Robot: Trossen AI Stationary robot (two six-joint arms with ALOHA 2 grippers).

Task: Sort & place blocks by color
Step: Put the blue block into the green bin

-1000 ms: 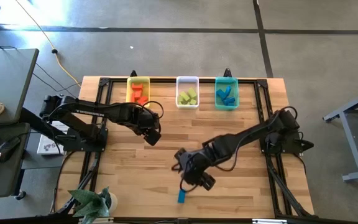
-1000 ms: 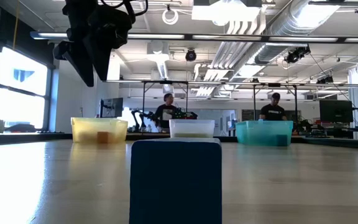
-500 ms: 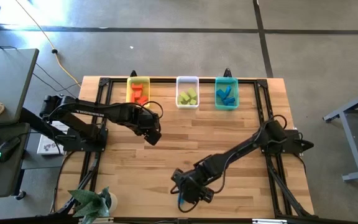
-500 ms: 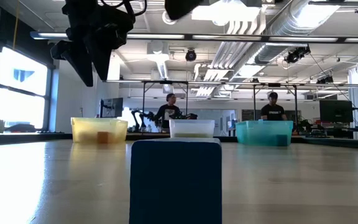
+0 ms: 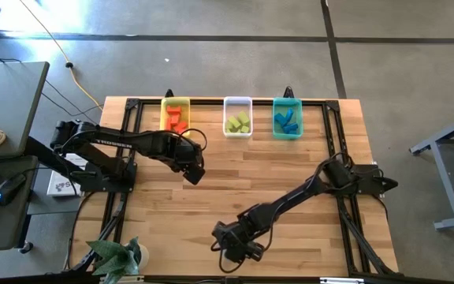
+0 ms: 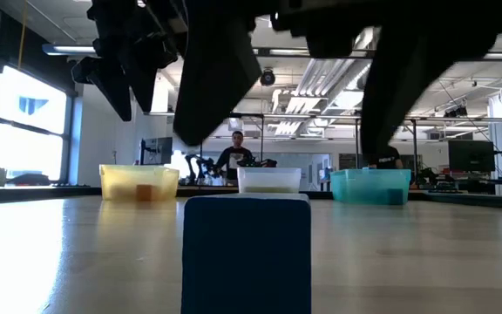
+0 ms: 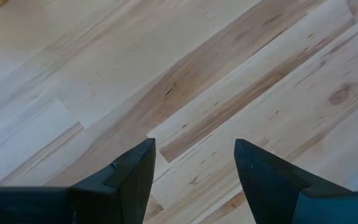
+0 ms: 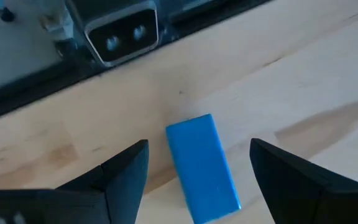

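One blue block (image 8: 202, 165) lies flat on the wood near the table's near edge, and it fills the foreground of the low view (image 6: 246, 253). My right gripper (image 8: 199, 143) hangs open just above it, one finger on each side and neither touching; in the high view this gripper (image 5: 231, 243) covers the block. My left gripper (image 5: 192, 171) waits open above the bare table's left-centre (image 7: 194, 165). The other blocks lie in the bins at the far edge: red-orange in the yellow bin (image 5: 175, 115), yellow-green in the clear bin (image 5: 238, 117), blue in the teal bin (image 5: 287, 118).
A small camera housing (image 8: 122, 31) sits at the table's near edge just beyond the block. A potted plant (image 5: 117, 256) stands at the near left corner. Two people (image 6: 236, 153) stand in the room far behind the bins.
My right gripper has come down and toward the table's near edge, rolling a little, until its open fingers stand over the blue block; it has entered the low view from above. The block has not moved.
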